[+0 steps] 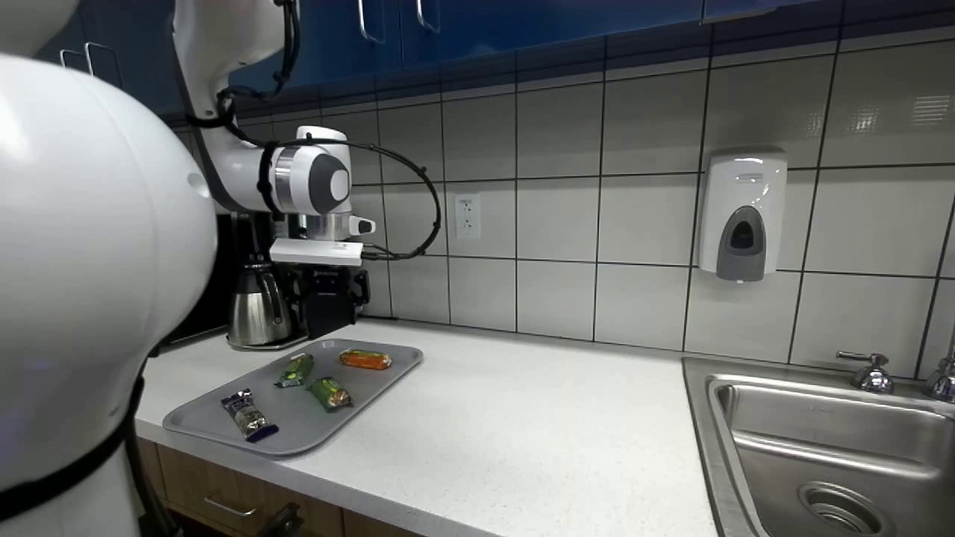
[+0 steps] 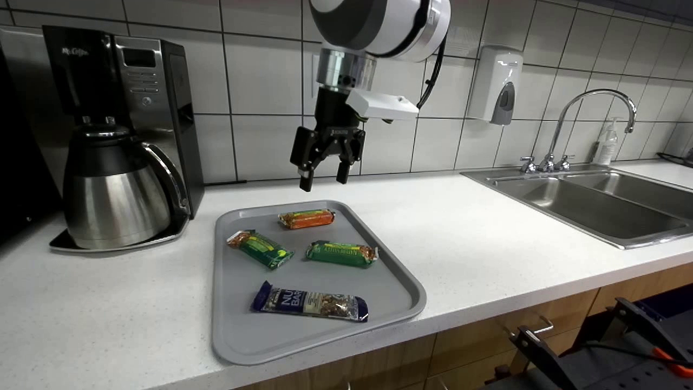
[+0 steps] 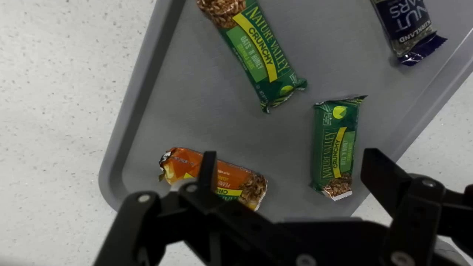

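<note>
- Along a wall of pale tiles [image 2: 265, 81], a white speckled countertop [image 2: 487, 238] is running, and blue cabinets [image 1: 552, 30] are hanging over it.
- On this countertop, a grey tray [image 2: 235, 309] is lying; I am counting the clock places from the tray's middle in an exterior view.
- At 12 o'clock, an orange Nature Valley Crunchy peanut bar [image 2: 307, 219] is lying on the tray, near the far rim.
- At 10 o'clock, a green Nature Valley Oats 'n Honey bar [image 2: 260, 249] is lying aslant on the tray.
- At 2 o'clock, a second green Oats 'n Honey bar [image 2: 341, 254] is lying almost crosswise.
- At 6 o'clock, a Kirkland Nut Bar [image 2: 309, 302] in dark blue and clear wrapping is lying across the tray.
- Above the 12 o'clock end, a black Robotiq gripper [image 2: 325, 180] is hanging and pointing down; its jaws are standing very wide apart, and it is holding nothing. The orange bar is lying nearest below it, not touching it.
- In the wrist view, one of the fingers [image 3: 208, 170] is partly covering this orange bar.
- At 10 o'clock, beyond the tray, a Mr. Coffee coffee maker [image 2: 145, 81] is standing with a steel carafe [image 2: 119, 203] in it.
- Between 1 and 2 o'clock, a white soap dispenser [image 2: 494, 81] is hanging on the wall; between 2 and 3 o'clock, a steel sink [image 2: 590, 211] is sitting in the countertop.
</note>
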`<action>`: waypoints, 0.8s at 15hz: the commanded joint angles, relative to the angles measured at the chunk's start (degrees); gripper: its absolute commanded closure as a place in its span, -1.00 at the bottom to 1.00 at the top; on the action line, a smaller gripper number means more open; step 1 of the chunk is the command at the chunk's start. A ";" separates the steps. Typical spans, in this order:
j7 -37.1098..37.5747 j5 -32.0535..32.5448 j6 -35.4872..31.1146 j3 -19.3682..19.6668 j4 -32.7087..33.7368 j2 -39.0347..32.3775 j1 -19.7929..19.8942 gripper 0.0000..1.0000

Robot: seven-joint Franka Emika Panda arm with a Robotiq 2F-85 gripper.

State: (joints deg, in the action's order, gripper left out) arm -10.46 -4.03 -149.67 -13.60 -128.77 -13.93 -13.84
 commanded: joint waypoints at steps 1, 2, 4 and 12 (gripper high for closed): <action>1.55 1.42 0.90 -0.29 4.55 -3.81 0.03 -1.00; 1.81 1.22 0.92 -0.33 5.41 -4.61 0.02 -1.00; 2.44 1.12 1.26 -0.27 7.36 -6.31 -0.09 -1.00; 1.38 1.55 1.00 -0.85 13.80 -12.29 -0.87 -1.00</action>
State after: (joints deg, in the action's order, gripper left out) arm -9.80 -3.91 -149.67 -13.63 -118.39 -24.01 -14.35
